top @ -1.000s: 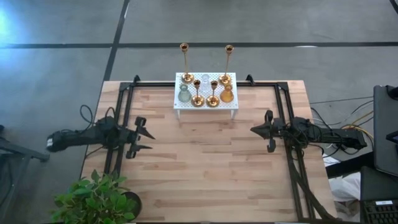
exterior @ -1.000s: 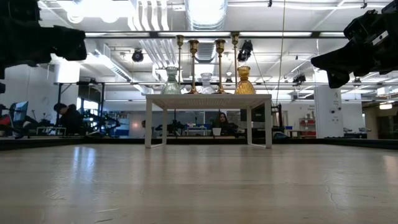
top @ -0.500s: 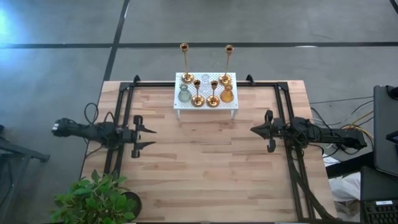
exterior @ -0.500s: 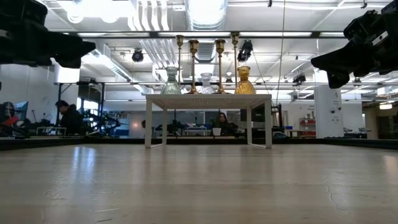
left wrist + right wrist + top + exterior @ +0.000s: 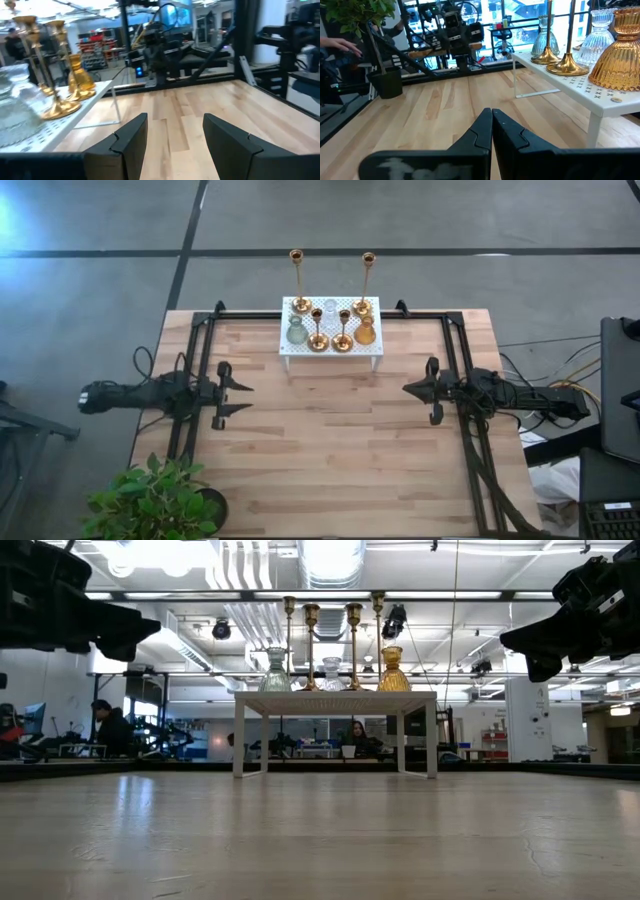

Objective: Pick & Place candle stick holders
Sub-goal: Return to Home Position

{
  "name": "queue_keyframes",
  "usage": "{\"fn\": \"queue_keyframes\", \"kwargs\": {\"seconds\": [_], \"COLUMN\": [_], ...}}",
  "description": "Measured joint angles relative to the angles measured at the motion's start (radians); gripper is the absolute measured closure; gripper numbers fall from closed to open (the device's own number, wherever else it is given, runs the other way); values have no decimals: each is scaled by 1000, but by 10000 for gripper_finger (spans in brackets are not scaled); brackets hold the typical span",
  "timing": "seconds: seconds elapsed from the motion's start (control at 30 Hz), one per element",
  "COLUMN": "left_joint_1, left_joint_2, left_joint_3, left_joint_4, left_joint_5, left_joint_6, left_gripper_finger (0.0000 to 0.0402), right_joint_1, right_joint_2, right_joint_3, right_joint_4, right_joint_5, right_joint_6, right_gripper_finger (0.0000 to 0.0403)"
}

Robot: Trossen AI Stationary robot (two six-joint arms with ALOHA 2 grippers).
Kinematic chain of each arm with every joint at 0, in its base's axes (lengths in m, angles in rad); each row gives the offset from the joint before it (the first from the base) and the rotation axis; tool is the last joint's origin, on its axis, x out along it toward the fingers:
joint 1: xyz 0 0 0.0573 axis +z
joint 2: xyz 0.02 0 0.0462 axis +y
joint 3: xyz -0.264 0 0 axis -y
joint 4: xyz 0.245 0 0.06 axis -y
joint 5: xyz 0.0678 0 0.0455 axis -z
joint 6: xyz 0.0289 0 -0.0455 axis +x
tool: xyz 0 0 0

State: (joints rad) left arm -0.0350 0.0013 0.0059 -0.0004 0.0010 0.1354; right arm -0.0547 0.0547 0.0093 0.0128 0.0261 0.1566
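The candle stick holders stand on a white perforated stand (image 5: 331, 352) at the table's far middle. There are two tall brass sticks (image 5: 297, 280) (image 5: 367, 280), two short brass ones (image 5: 318, 332) (image 5: 343, 332), and three glass holders: grey-green (image 5: 296, 332), clear (image 5: 329, 310) and amber (image 5: 365, 332). My left gripper (image 5: 247, 399) is open and empty over the table's left part, pointing toward the right edge, near and left of the stand. My right gripper (image 5: 405, 389) is shut and empty over the right part, pointing left. The left wrist view shows the brass sticks (image 5: 55, 70). The right wrist view shows the amber holder (image 5: 620, 45).
A potted plant (image 5: 155, 500) stands at the table's near left corner. Black frame rails (image 5: 195, 380) (image 5: 462, 380) run along the left and right sides. Bare wood lies between the grippers and in front of the stand. People show in the room behind (image 5: 105, 725).
My left gripper has moved a little toward the table's far edge and has turned from slanting to pointing straight at the right edge; it stays open. The holders have not moved.
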Motion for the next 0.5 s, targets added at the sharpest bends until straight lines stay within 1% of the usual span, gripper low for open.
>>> {"fn": "queue_keyframes", "kwargs": {"seconds": [0.13, 0.37, 0.5], "left_joint_1": [29, 28, 28], "left_joint_2": [0, 0, 0], "left_joint_3": [0, 0, 0], "left_joint_4": [0, -1, -1], "left_joint_5": [9, 9, 9], "left_joint_6": [-12, 104, 123], "left_gripper_finger": [204, 204, 204], "right_joint_1": [0, 0, 0], "right_joint_2": [0, 0, 0], "right_joint_3": [0, 0, 0], "right_joint_4": [0, 0, 0], "right_joint_5": [0, 0, 0], "right_joint_6": [0, 0, 0], "right_gripper_finger": [394, 394, 394]}}
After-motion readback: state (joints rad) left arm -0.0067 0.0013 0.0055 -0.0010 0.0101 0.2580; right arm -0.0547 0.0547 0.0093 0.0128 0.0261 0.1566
